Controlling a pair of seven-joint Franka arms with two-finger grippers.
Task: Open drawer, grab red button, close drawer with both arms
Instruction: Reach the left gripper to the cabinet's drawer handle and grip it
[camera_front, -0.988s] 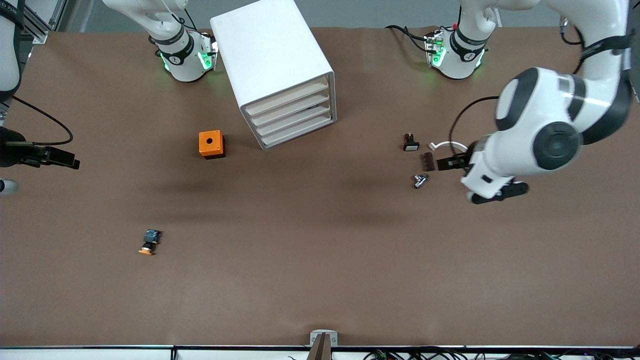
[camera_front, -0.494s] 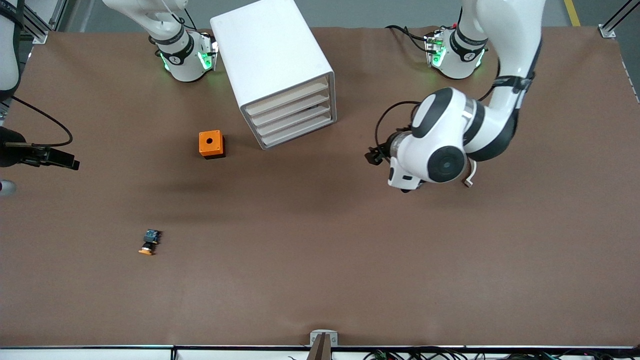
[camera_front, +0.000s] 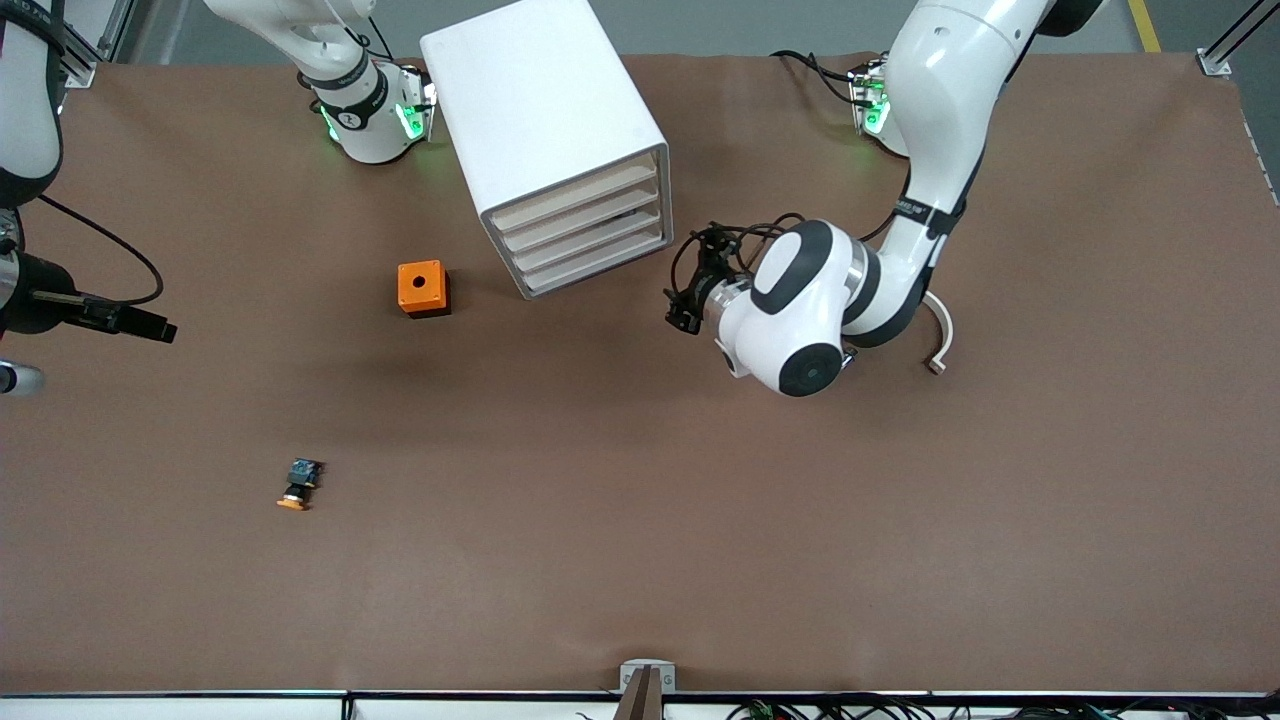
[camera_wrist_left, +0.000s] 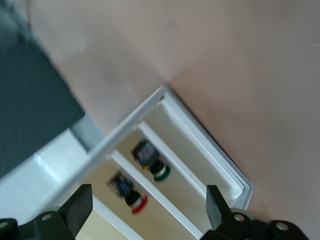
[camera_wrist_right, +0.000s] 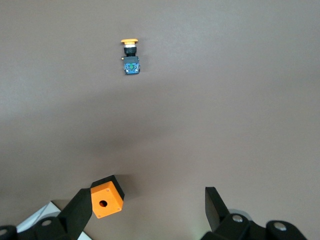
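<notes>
Overhead, the left gripper (camera_front: 684, 318) hung with fingers apart just in front of the cabinet (camera_front: 545, 130), shelves open, while the right gripper (camera_front: 150, 327) waited over the right arm's end of the table (camera_front: 640, 560). Left wrist view: the red-capped button (camera_wrist_left: 131, 194) lay on one shelf (camera_wrist_left: 165, 215), a green-capped button (camera_wrist_left: 152, 162) on the next. Right wrist view: fingers (camera_wrist_right: 80, 212) spread above the orange cube (camera_wrist_right: 106, 196), orange-capped button (camera_wrist_right: 131, 56) well apart.

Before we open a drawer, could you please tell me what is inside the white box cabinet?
The white box cabinet shows a red-capped push button on one shelf and a green-capped push button on the next. The end shelf beside the green-capped button is empty.
</notes>
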